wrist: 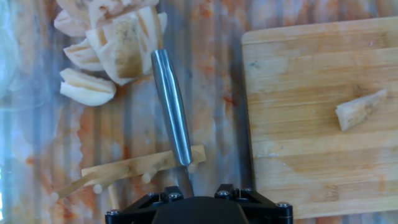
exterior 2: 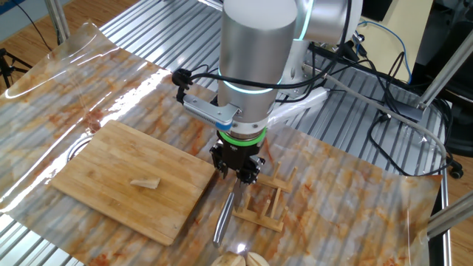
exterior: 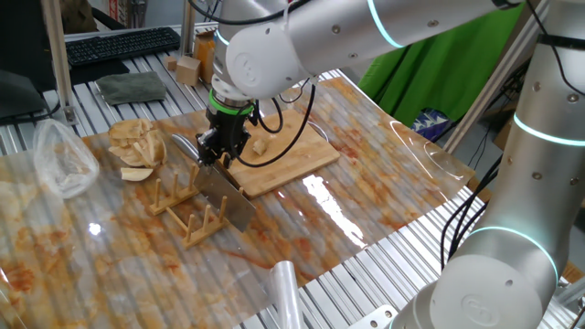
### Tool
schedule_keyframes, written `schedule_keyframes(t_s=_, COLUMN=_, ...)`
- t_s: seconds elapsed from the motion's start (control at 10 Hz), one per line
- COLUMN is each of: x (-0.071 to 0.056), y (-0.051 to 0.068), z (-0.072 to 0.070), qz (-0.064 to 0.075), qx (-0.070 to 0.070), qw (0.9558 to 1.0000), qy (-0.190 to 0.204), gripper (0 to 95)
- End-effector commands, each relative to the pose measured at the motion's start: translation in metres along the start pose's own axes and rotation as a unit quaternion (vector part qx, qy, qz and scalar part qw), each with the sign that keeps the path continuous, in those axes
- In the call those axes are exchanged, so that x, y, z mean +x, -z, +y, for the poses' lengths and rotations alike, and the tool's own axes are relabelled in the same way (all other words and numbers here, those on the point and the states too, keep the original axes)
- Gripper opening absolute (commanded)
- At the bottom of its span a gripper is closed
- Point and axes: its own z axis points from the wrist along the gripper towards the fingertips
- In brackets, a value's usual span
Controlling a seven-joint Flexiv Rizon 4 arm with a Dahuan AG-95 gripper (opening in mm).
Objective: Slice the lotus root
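Observation:
The lotus root (exterior: pixel 260 144) is a small pale wedge lying on the bamboo board (exterior: pixel 297 163); it also shows in the other fixed view (exterior 2: pixel 145 182) and at the right of the hand view (wrist: pixel 360 110). A knife with a steel handle (wrist: pixel 173 106) rests with its broad blade (exterior: pixel 226 196) in a wooden rack (exterior: pixel 196 217) left of the board. My gripper (exterior: pixel 219 153) hangs just above the knife where handle meets blade (exterior 2: pixel 238 174). Its jaws look spread and hold nothing. The fingertips show at the bottom edge of the hand view.
A heap of tan curved slices (exterior: pixel 137 146) lies left of the rack, beyond the handle's end (wrist: pixel 112 50). A clear plastic bag (exterior: pixel 64 160) lies further left. A wooden cube (exterior: pixel 187 68) stands at the back. A clear sheet covers the table.

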Motion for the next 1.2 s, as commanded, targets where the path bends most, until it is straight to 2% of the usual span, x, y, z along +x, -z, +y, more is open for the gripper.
schedule_keyframes(t_s=0.1, x=0.0003, y=0.0005, z=-0.0007, qz=0.0, qx=0.002, qw=1.0, qy=0.0, gripper=38.0)
schedule_keyframes(t_s=0.4, x=0.0003, y=0.0005, z=-0.0006, qz=0.002, qx=-0.002, qw=1.0, qy=-0.001, gripper=38.0)
schedule_keyframes(t_s=0.8, x=0.0004, y=0.001, z=0.0, qz=0.0, qx=0.006, qw=1.0, qy=-0.005, gripper=38.0)
schedule_keyframes(t_s=1.2, x=0.0004, y=0.001, z=0.0, qz=0.0, qx=0.004, qw=0.9996, qy=-0.029, gripper=38.0)
